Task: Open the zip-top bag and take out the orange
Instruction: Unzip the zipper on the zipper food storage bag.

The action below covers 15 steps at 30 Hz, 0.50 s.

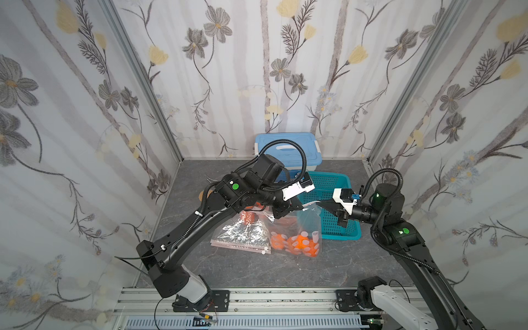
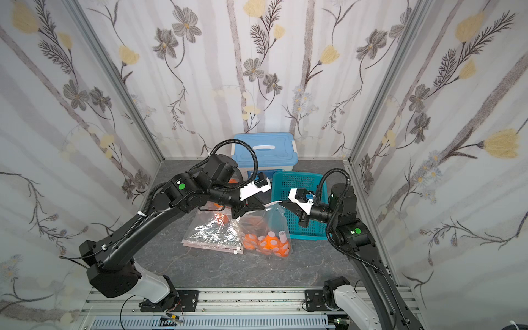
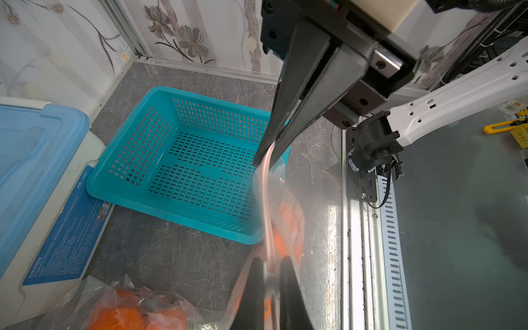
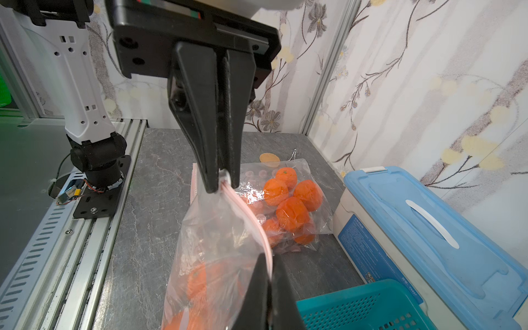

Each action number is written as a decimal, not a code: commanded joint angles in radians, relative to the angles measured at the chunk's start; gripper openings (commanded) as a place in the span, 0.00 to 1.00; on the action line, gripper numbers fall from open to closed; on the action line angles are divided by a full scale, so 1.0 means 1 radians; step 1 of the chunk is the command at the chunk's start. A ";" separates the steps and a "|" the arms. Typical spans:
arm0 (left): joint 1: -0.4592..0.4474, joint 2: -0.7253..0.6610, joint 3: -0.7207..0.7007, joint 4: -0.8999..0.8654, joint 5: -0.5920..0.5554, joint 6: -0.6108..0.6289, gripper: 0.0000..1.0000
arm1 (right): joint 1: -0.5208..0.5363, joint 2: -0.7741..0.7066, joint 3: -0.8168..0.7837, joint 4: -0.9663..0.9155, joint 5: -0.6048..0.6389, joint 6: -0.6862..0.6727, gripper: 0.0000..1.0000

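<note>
A clear zip-top bag point(image 1: 307, 225) point(image 2: 265, 225) hangs lifted between both grippers, its bottom on the table. Several oranges point(image 1: 300, 243) point(image 2: 268, 243) with white dots lie at its bottom. My left gripper point(image 3: 270, 274) point(image 1: 297, 205) is shut on one end of the bag's pink zip strip point(image 4: 248, 211). Facing it, my right gripper point(image 4: 270, 274) point(image 1: 322, 203) is shut on the other end of that strip. The strip bows slack and closed between them. Oranges point(image 4: 200, 280) show blurred through the plastic in the right wrist view.
A second clear bag of oranges point(image 4: 288, 200) lies flat behind, under the left arm. Its shiny plastic lies left of the held bag. A teal basket point(image 1: 340, 235) stands to the right, a blue-lidded box point(image 1: 268, 141) at the back wall.
</note>
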 commanded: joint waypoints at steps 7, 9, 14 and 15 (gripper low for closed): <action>0.001 -0.106 -0.074 -0.051 -0.167 0.013 0.00 | -0.004 -0.009 0.009 0.042 -0.003 -0.008 0.00; 0.001 -0.154 -0.122 -0.075 -0.237 0.009 0.00 | -0.006 -0.009 0.009 0.046 -0.001 -0.005 0.00; 0.000 -0.258 -0.202 -0.152 -0.344 -0.030 0.00 | -0.011 0.003 0.017 0.054 -0.002 -0.001 0.00; 0.000 -0.259 -0.205 -0.175 -0.356 -0.034 0.00 | -0.011 0.006 0.018 0.055 -0.003 -0.001 0.00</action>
